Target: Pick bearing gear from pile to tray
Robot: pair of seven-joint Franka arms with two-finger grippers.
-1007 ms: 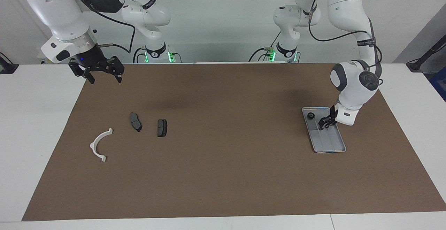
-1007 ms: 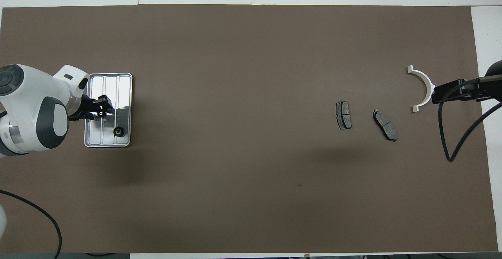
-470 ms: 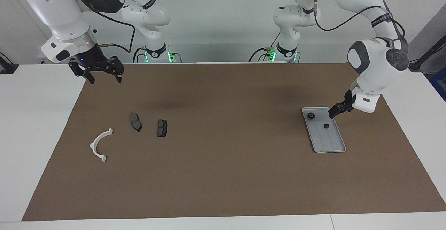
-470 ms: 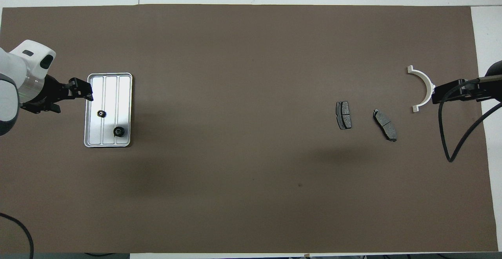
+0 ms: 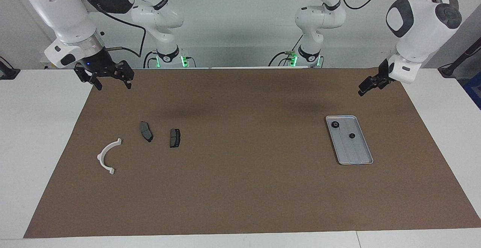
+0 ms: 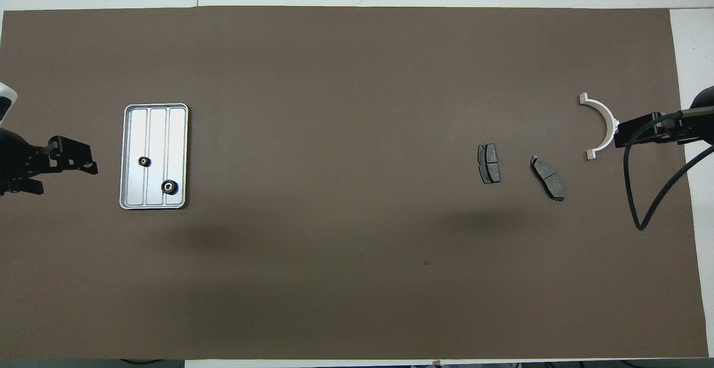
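Flat ribbed silver-grey metal tray (image 5: 355, 154) at the left arm's end of the brown mat (image 5: 240, 188), holding two small black round gears (image 5: 352, 135). Left gripper (image 5: 370, 85) raised over the mat, empty, jaws wide. Right gripper (image 5: 109, 78) waits raised, fingers spread, empty, over the mat's corner near the robots.

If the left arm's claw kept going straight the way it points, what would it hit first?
Probably just the brown mat on the robots' side of the tray. The left gripper points slantwise down; depth is hard to judge.
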